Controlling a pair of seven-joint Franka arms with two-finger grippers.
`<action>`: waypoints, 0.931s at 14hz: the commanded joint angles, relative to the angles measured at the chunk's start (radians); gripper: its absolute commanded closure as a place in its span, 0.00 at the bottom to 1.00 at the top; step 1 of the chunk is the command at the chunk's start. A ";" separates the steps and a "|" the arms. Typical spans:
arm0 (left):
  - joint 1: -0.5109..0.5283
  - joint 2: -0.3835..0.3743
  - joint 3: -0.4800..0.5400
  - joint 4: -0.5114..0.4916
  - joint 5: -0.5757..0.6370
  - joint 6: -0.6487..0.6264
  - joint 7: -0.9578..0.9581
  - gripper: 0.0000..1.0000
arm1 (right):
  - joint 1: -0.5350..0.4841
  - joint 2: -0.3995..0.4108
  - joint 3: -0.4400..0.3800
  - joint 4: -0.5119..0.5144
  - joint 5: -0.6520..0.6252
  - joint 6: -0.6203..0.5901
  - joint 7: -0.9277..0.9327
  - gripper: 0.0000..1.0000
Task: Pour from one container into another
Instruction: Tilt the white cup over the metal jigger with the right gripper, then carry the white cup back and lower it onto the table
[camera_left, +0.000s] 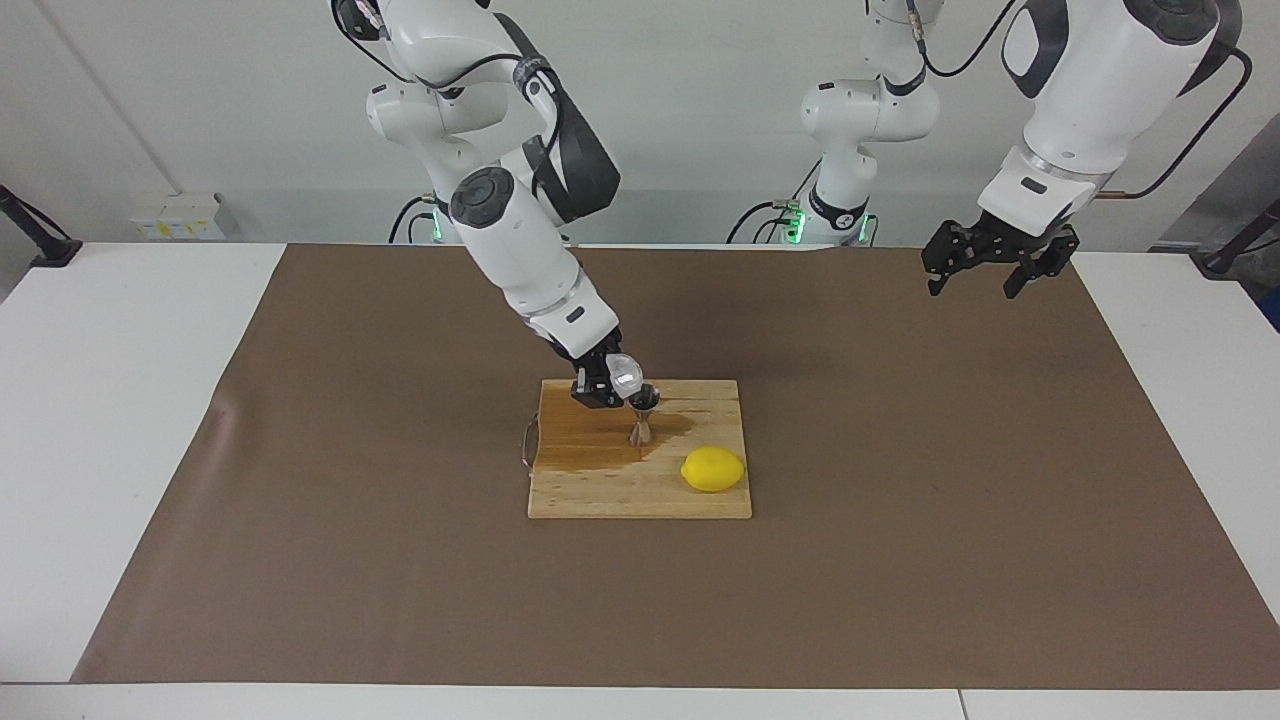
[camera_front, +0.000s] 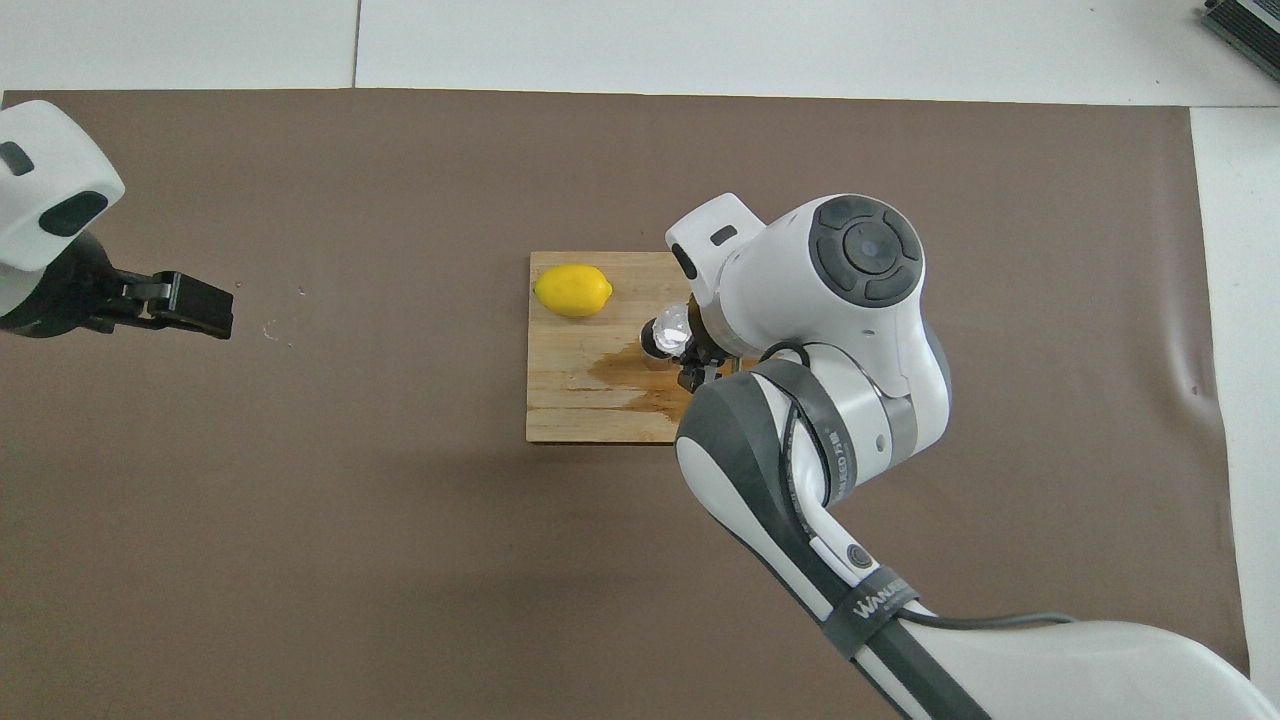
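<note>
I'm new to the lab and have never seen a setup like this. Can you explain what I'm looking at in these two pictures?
These are two robot arms at a table covered with brown paper. One picture faces them from across the table; the other looks down from above their end. On a wooden cutting board sit a lemon and a small steel jigger, with a wet stain around it. The right gripper holds a small glass cup tipped over the jigger's mouth. The left gripper waits, open and empty, over the paper.
</note>
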 joint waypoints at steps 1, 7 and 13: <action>0.008 -0.017 -0.002 -0.014 0.002 -0.009 0.007 0.00 | -0.063 -0.024 0.009 -0.032 0.119 -0.007 -0.140 1.00; 0.008 -0.017 -0.002 -0.014 0.002 -0.009 0.007 0.00 | -0.214 -0.064 0.007 -0.170 0.325 -0.007 -0.488 1.00; 0.008 -0.017 -0.002 -0.014 0.002 -0.009 0.007 0.00 | -0.399 -0.078 0.007 -0.324 0.466 -0.054 -0.864 1.00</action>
